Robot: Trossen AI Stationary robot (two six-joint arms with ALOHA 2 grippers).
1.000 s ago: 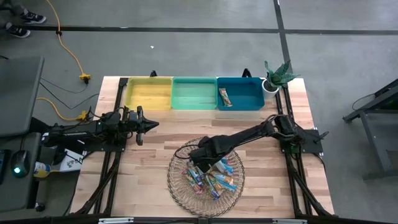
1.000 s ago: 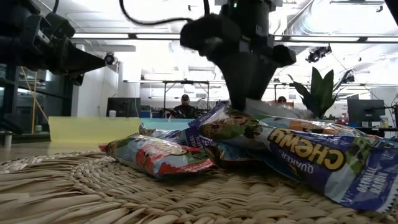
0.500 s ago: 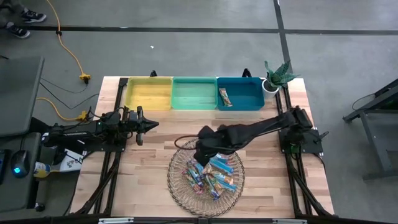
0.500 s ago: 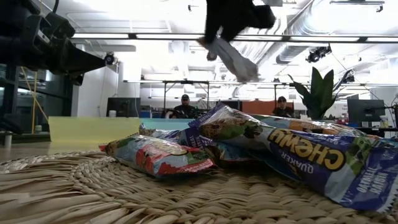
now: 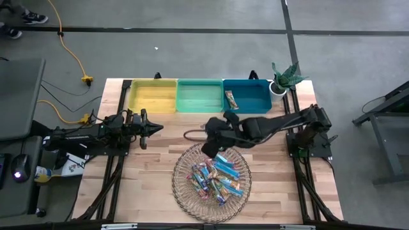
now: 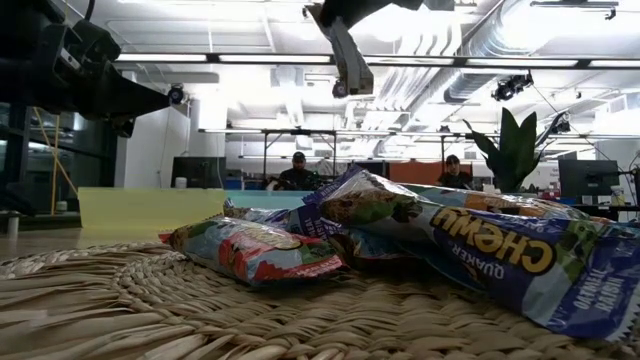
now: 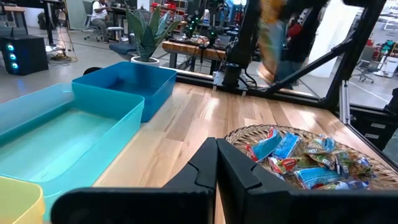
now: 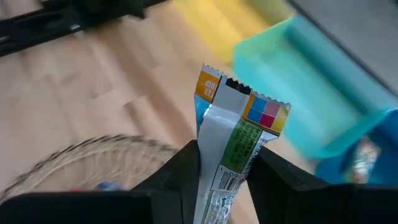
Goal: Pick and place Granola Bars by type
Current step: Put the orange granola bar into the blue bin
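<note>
Many granola bars (image 5: 214, 179) in blue, red and tan wrappers lie piled in a round woven basket (image 5: 180, 185), also seen in the left wrist view (image 7: 298, 158). One tan bar (image 5: 231, 100) lies in the blue bin (image 5: 249, 96). My right gripper (image 5: 213, 142) hangs above the basket's far rim, shut on one bar (image 8: 233, 130) with a silver back, a green label and an orange-and-blue end. My left gripper (image 5: 156, 128) waits shut over the table's left part, clear of everything. My right gripper pinches the bar between its two fingers (image 8: 186, 168), by the wrapper's long side edges at about mid-length (image 8: 225, 163). The crimped free end (image 8: 242, 102) sticks out past the fingertips. In the low view the bar (image 6: 350, 60) hangs tilted below the gripper, lifted clear of the basket.
Yellow (image 5: 153, 96), green (image 5: 199, 96) and blue bins stand in a row along the far edge. A potted plant (image 5: 284, 76) sits at the far right corner. Bare wood lies between basket and bins. People sit in the room beyond (image 6: 297, 170).
My right gripper has risen out of the basket with one bar and moved toward the far edge and the bins. The bar has come off the pile and now hangs clear above it. The rest of the pile has stayed in place.
</note>
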